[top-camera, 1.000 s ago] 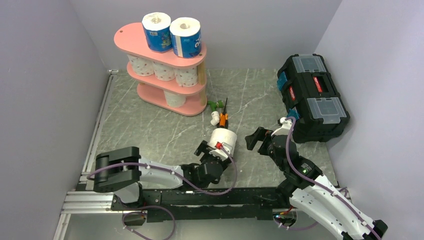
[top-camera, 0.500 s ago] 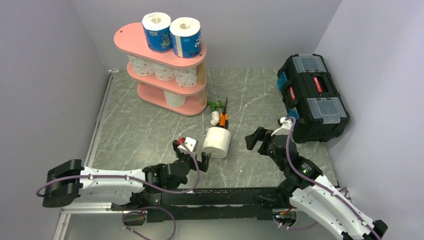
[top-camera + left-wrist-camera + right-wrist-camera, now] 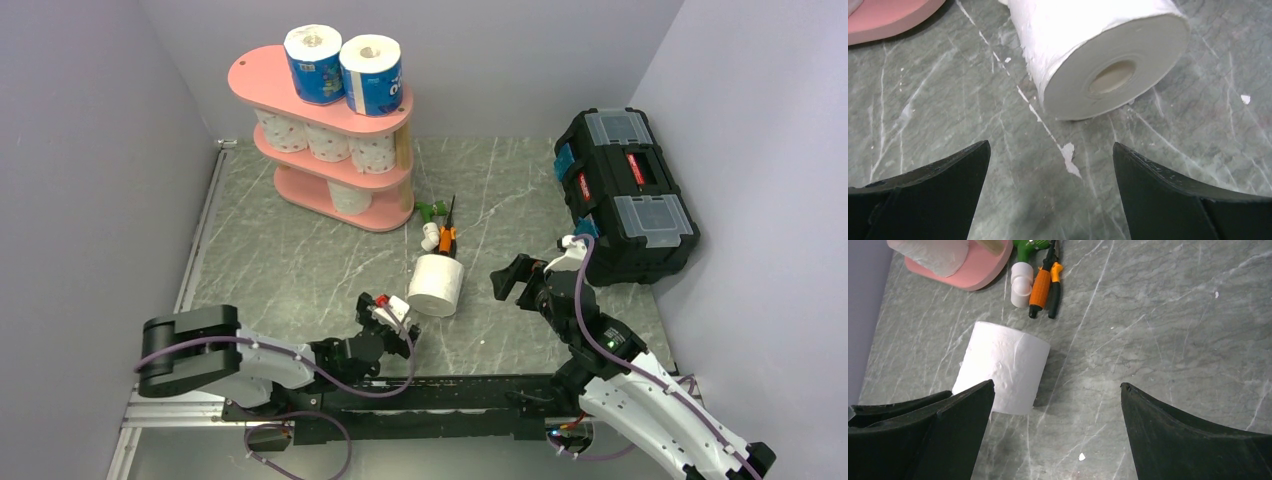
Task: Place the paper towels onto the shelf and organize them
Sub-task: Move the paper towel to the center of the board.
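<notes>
The pink shelf (image 3: 252, 72) stands in the far left corner of the tabletop (image 3: 290, 265). It has three boards, one over the other. Two blue rolls (image 3: 316, 70) stand upright and side by side on the top board. Three dotted rolls (image 3: 328, 142) sit in a row on the middle board. The bottom roll (image 3: 350, 198) sits alone on the lowest board, toward its right end. Closer to the near edge, the left end effector (image 3: 1050, 147) is down low over the tabletop. Its two black fingers are spread wide and it holds nothing. Just in front of it lies the loose roll (image 3: 437, 285), near the middle of the tabletop. This roll is plain white and lies on its side. Its hollow end faces the left end effector, and the fingers do not touch it. A little past the loose roll, toward the shelf, lie a small green and white tool (image 3: 431, 222) and orange pliers (image 3: 446, 238), close together. To the right of the loose roll is the right end effector (image 3: 1057, 384). It is spread wide too, holds nothing, and is apart from the roll. A black toolbox (image 3: 625, 195) sits by the right edge of the tabletop.
</notes>
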